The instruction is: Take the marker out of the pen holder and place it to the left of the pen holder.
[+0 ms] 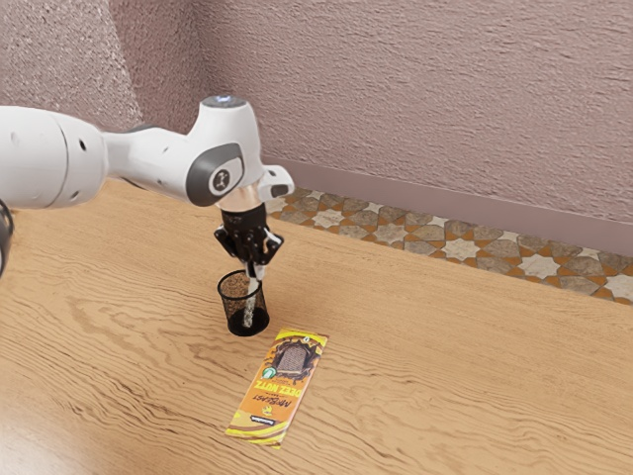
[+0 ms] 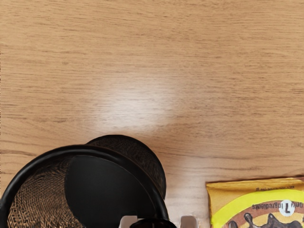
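Pointed the gripper (image 1: 256, 271) down, left of centre in the exterior view, at the upper end of the marker (image 1: 250, 305); could not tell released from clenched. Saw the marker inside the black pen holder (image 1: 231, 309), leaning slightly. Noticed the wrapped bar (image 1: 279, 388) lying flat near the pen holder, lower centre of the exterior view, on the wooden table (image 1: 445, 396).

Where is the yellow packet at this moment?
The packet lies flat on the table, low and a little toward the exterior view's left, nearer the camera than the pen holder beside it.
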Robot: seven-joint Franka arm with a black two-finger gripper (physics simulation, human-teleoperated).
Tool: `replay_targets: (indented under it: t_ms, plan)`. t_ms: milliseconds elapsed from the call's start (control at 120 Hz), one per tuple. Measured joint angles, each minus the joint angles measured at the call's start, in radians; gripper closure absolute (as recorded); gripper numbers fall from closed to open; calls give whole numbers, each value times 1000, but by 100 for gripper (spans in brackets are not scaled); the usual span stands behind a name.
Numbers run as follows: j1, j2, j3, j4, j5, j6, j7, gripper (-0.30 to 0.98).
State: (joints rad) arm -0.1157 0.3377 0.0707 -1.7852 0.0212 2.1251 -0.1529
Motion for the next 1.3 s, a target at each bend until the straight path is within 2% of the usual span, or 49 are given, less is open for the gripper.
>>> replay_targets:
  t_ms: [400, 608, 767, 917, 1067, 1150, 1300]
  plan:
    - [14, -167, 11, -164, 35, 0, -63, 79]
    - [15, -379, 11, -254, 118, -4, -103, 79]
    - [30, -429, 10, -249, 187, -9, -127, 79]
    - [161, -396, 9, -248, 204, -41, -143, 79]
    - [266, -278, 7, -200, 158, -146, -150, 79]
    - [279, -220, 5, -172, 123, -214, -148, 79]
    - [287, -38, -1, 27, 82, -368, -133, 79]
